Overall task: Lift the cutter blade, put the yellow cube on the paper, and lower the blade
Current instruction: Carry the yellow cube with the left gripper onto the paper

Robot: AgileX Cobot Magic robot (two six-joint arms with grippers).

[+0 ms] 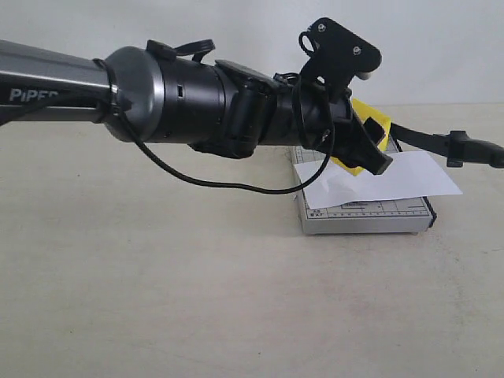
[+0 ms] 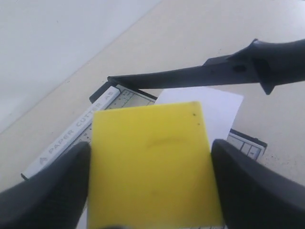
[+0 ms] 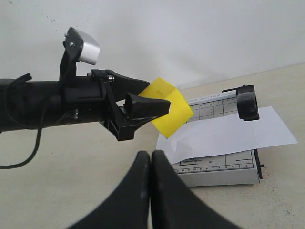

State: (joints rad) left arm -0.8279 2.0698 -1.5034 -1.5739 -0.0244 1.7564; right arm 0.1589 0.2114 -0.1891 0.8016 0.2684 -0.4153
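My left gripper (image 1: 368, 143) is shut on the yellow cube (image 1: 372, 118), one black finger (image 2: 57, 191) on each side of it. The tilted cube (image 3: 170, 110) hangs over the near-left end of the white paper (image 3: 228, 136), and I cannot tell whether it touches the sheet. That paper (image 1: 390, 179) lies across the grey gridded trimmer (image 1: 366, 214). Above the trimmer the cutter blade (image 1: 453, 146) stands raised, its thick handle (image 3: 248, 102) in the air. My right gripper (image 3: 151, 160) is shut on nothing, high over the table in front of the trimmer.
The left arm's thick black and grey body (image 1: 181, 98) stretches across the scene from the left, a loose cable (image 1: 213, 183) hanging under it. The beige table (image 1: 157, 299) spreads in front. A white wall (image 1: 441, 39) stands behind.
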